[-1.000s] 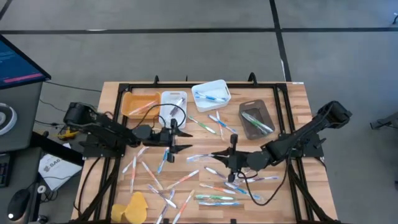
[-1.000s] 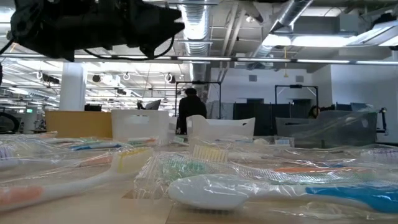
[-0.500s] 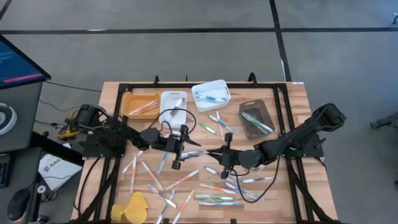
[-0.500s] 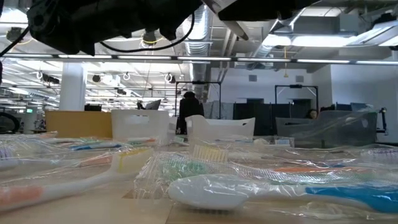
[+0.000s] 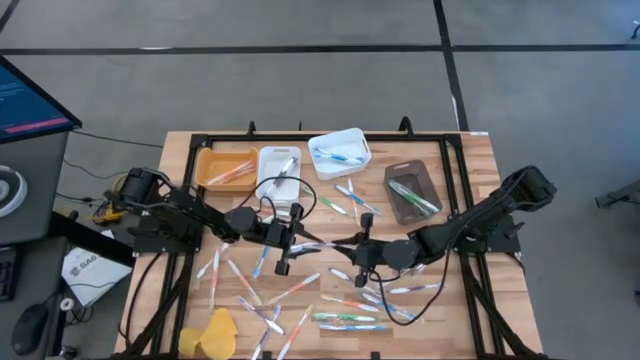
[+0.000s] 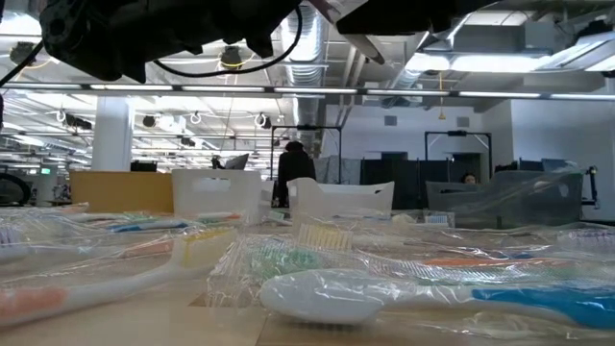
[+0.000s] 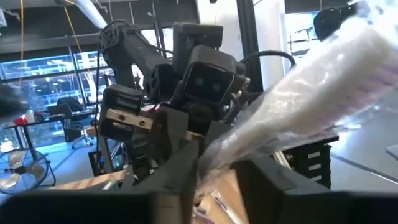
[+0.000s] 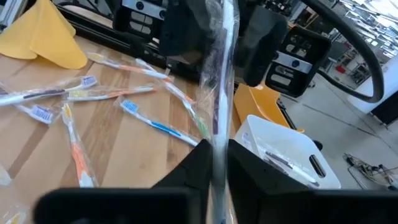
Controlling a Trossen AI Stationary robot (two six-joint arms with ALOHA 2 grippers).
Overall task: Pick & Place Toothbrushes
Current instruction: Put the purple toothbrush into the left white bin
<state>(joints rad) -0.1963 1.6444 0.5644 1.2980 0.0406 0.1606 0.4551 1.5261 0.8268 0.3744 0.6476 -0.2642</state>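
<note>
Open-plan lab; ceiling ducts (image 6: 317, 38)

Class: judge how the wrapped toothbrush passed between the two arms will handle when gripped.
The wrapped toothbrush probably stays stiff: it spans straight between the left end effector and right end effector. Its glossy crinkled film looks slippery. Likely light: a thin handle.

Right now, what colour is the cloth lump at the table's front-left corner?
Yellow; the cloth lump shows best in the high view.
</note>
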